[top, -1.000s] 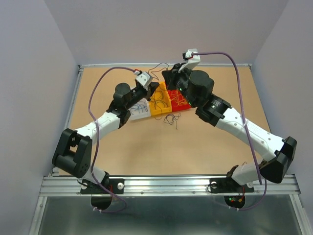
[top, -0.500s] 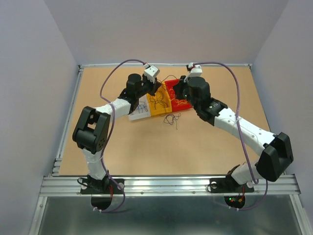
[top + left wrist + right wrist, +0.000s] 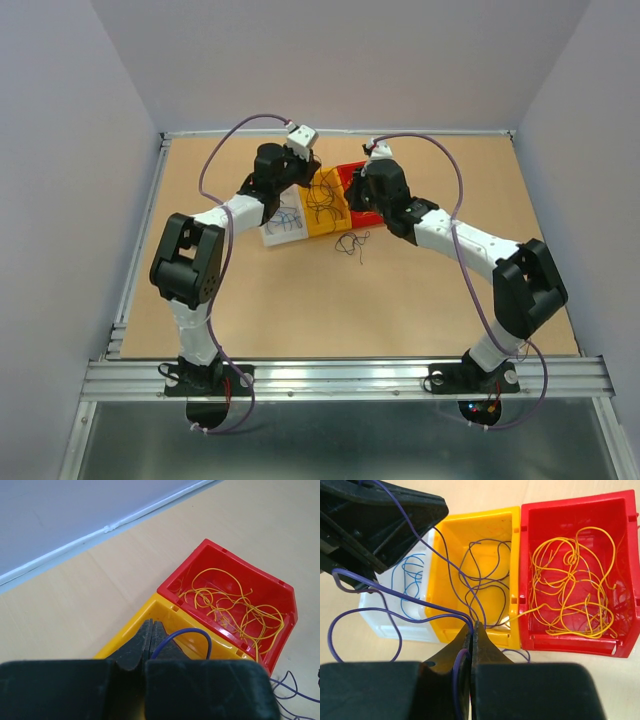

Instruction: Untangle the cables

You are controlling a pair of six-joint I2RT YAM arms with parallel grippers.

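Note:
Three small bins stand side by side. The white bin [image 3: 395,625] holds blue cables [image 3: 410,575], the yellow bin [image 3: 480,525] holds dark purple cables [image 3: 487,575], and the red bin [image 3: 580,510] holds yellow-orange cables [image 3: 570,585]. My right gripper [image 3: 472,625] hangs over the yellow bin's near edge, shut on dark purple strands [image 3: 415,612] that stretch up left toward the left gripper [image 3: 370,525]. In the left wrist view my left gripper [image 3: 151,623] is shut, and a purple-blue cable loop [image 3: 192,630] comes out between its fingers. From above, both grippers [image 3: 292,178] [image 3: 362,195] hover over the bins.
A small tangle of dark cables [image 3: 350,243] lies on the wooden table [image 3: 300,300] just in front of the bins. A raised white rim [image 3: 150,230] borders the table, with grey walls behind. Lavender arm cables [image 3: 215,160] arch above both arms.
Both arms have drawn in closer over the bins. The left elbow has lifted and folded, and the right gripper has shifted nearer. Both grippers have stayed shut.

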